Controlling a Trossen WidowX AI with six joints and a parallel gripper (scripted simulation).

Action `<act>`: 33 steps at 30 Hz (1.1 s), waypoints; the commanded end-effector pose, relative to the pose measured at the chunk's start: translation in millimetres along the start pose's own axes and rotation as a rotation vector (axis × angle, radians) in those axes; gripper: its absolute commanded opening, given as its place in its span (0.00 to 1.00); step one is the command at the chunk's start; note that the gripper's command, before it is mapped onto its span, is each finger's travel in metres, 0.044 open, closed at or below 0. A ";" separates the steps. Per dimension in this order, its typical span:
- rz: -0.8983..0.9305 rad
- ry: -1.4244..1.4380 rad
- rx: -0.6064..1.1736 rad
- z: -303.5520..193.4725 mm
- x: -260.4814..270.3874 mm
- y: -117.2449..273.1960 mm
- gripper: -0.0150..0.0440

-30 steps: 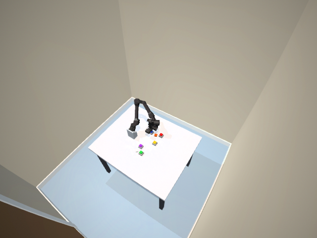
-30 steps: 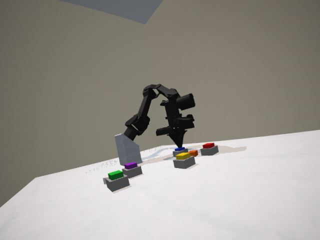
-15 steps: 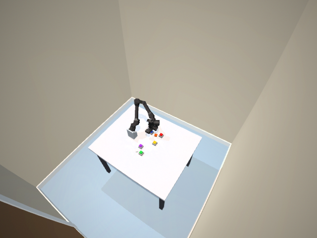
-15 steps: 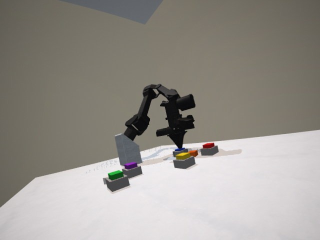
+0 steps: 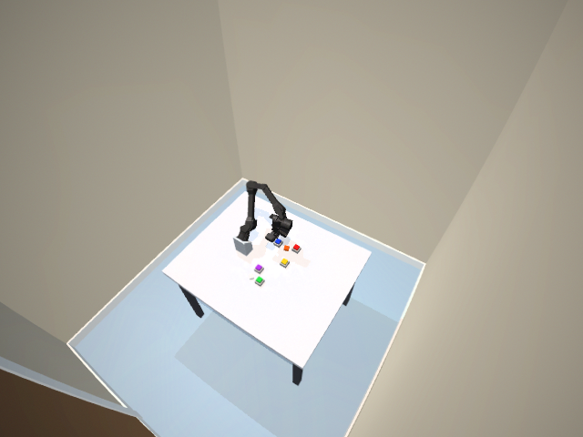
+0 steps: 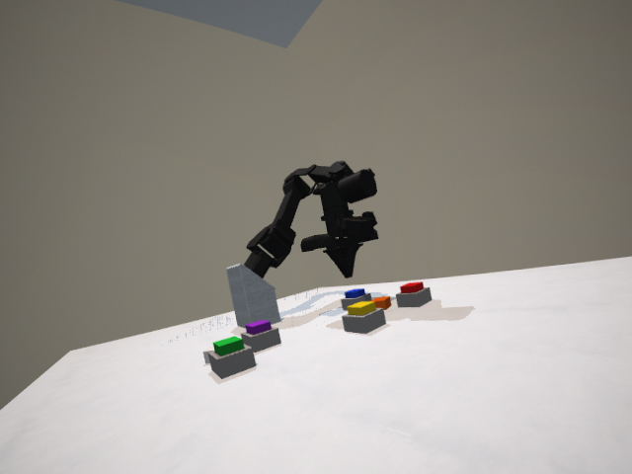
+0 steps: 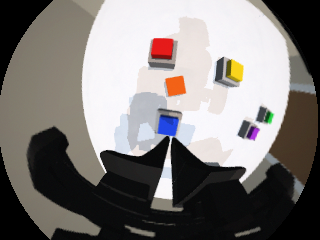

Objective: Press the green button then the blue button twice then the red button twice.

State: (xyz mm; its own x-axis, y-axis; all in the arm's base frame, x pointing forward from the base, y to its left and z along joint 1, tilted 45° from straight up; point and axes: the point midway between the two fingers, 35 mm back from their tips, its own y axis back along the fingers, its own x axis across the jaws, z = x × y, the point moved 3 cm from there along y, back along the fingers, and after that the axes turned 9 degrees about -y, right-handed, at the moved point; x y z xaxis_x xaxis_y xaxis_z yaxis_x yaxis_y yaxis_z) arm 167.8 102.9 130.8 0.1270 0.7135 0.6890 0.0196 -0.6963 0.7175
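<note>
My gripper (image 6: 349, 276) (image 7: 170, 139) is shut and empty, pointing down a little above the blue button, not touching it. The blue button (image 5: 278, 241) (image 6: 355, 293) (image 7: 168, 125) stands up out of its grey housing. The red button (image 5: 296, 247) (image 6: 412, 286) (image 7: 162, 48) is raised too, farther out from the arm's base. The green button (image 5: 259, 279) (image 6: 228, 346) (image 7: 270, 117) is raised, at the near left in the exterior view and at the right in the wrist view.
An orange block (image 5: 286, 248) (image 6: 382, 302) (image 7: 175, 86) lies between the blue and red buttons. A yellow button (image 5: 284, 261) (image 6: 361, 307) (image 7: 235, 71) and a purple button (image 5: 259, 268) (image 6: 258, 326) (image 7: 253, 133) stand on the table (image 5: 301, 324). A small pale piece (image 5: 251, 278) (image 6: 205, 357) lies beside the green button.
</note>
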 end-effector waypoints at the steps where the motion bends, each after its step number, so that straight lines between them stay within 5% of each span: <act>1: 0.004 0.008 -0.016 4.4 2.1 30.7 0.29; 9: 0.010 0.008 -0.015 3.9 3.5 56.8 0.29; 19: 0.012 0.014 -0.021 118.0 48.8 61.5 0.29; 27: 0.013 0.014 -0.021 126.3 51.7 59.9 0.29; 33: 0.015 0.015 -0.021 127.6 52.9 1.2 0.29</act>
State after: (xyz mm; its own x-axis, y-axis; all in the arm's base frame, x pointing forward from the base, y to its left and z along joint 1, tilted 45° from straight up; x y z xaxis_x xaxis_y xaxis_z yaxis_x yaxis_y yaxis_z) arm 306.5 109.8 177.5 0.0989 0.7036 0.7036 -0.0265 -0.7050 0.7087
